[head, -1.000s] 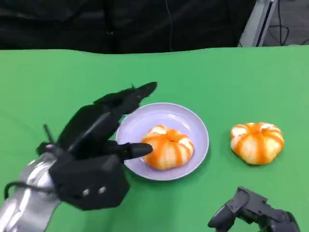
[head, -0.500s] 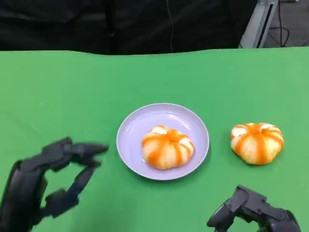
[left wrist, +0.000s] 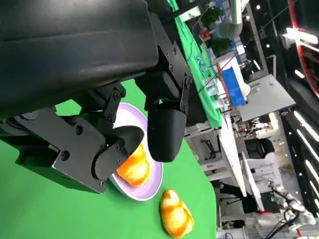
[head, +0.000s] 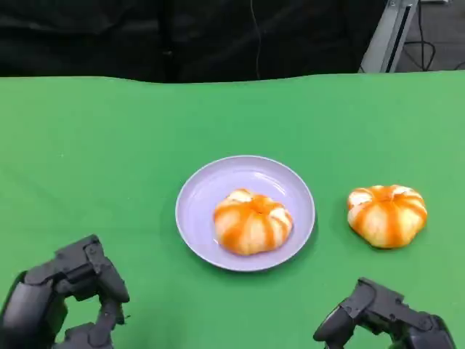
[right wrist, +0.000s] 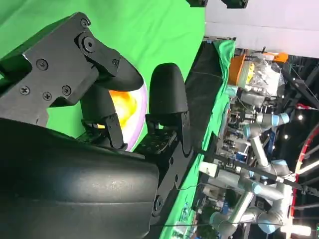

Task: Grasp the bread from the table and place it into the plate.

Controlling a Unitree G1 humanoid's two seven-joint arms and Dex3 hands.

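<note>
Already one round orange-striped bread bun [head: 253,222] is sitting on the lilac plate [head: 205,190]; another [head: 386,214] is lying just right of it, likely soft and light, best cupped around its sides. Both the left hand [head: 65,305] and right hand [head: 385,320] are holding nothing, fingers closed

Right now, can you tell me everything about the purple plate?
The round pale-purple plate sits flat on the green table, near its middle. It looks smooth and slightly glossy, with a shallow raised rim. One orange-striped round bread bun lies inside it, toward the near right side. Neither hand touches it. The left wrist view shows the same plate with the bun on it.
</note>
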